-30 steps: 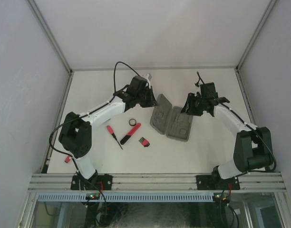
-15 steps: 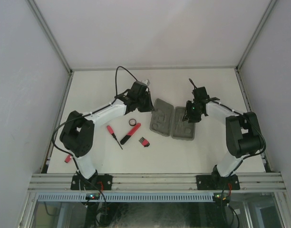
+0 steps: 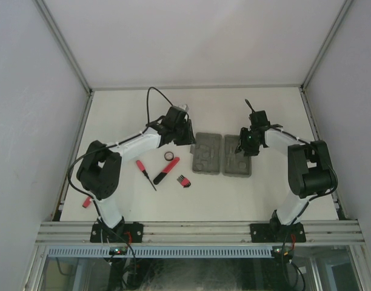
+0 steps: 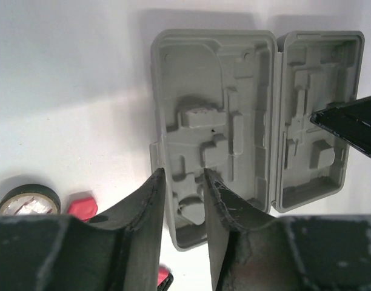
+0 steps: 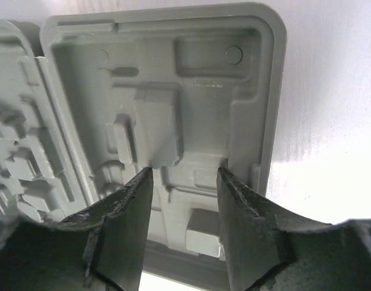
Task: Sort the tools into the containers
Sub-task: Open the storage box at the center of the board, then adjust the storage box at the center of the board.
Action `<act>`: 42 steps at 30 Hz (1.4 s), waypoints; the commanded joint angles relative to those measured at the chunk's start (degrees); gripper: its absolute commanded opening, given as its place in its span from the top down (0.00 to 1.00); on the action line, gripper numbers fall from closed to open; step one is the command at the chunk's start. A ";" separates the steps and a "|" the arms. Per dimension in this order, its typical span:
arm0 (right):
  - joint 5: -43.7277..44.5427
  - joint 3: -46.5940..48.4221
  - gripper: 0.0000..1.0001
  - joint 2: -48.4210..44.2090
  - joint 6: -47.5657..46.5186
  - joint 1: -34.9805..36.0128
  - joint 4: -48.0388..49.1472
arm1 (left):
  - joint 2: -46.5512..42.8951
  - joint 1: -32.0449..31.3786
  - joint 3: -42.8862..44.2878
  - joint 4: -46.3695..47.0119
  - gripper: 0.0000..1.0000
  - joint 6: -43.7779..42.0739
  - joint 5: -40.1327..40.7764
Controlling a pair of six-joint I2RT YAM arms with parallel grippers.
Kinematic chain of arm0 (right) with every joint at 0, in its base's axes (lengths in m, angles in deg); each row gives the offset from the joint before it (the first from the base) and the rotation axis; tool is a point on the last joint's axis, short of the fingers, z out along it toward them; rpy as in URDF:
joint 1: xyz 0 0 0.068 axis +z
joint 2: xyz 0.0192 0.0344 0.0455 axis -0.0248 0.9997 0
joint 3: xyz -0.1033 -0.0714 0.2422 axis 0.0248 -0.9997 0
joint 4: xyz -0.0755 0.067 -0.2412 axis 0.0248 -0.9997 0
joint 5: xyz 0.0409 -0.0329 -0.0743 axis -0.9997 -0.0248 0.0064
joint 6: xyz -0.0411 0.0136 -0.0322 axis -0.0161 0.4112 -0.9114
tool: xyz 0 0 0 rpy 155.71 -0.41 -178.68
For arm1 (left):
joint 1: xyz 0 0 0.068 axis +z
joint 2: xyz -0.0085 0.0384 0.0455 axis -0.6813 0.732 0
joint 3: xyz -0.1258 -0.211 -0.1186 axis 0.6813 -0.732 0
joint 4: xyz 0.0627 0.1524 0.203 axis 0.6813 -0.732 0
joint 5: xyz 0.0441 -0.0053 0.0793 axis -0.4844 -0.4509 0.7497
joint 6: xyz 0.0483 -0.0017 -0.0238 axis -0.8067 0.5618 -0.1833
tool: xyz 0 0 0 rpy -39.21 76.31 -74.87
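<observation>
The grey tool case (image 3: 222,162) lies opened flat, its two halves side by side with their moulded recesses up and nothing in them. My left gripper (image 3: 187,137) hovers at the left half's outer rim (image 4: 161,145), open, fingers (image 4: 150,206) either side of that rim without clamping it. My right gripper (image 3: 247,145) hangs open over the right half (image 5: 173,109), nothing between its fingers (image 5: 137,200). On the table left of the case lie a thin red-handled screwdriver (image 3: 144,173), a longer red-black tool (image 3: 166,171), a black ring (image 3: 170,156) and a hex key set (image 3: 183,180).
A small red object (image 3: 86,202) lies at the table's far left edge, near the left arm's base. White walls with metal frame posts enclose the table on three sides. In the left wrist view the right gripper's dark tip (image 4: 349,124) reaches over the case's right half.
The case halves, tilted up a second ago, now lie flat and open. My left gripper has opened and let go of the rim. The right arm drew in over the right half.
</observation>
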 commanded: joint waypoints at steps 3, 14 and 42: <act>-1.16 1.32 0.46 -7.61 -2.12 0.07 3.79 | -6.01 0.88 0.62 -0.29 0.59 -2.26 3.57; 3.57 0.76 0.23 -22.15 -0.96 1.78 5.98 | -15.06 0.87 4.24 -6.60 0.44 -6.69 14.40; 13.11 -5.09 0.18 -20.81 2.60 5.78 9.27 | -33.05 7.01 -4.90 -12.09 0.19 -9.46 25.96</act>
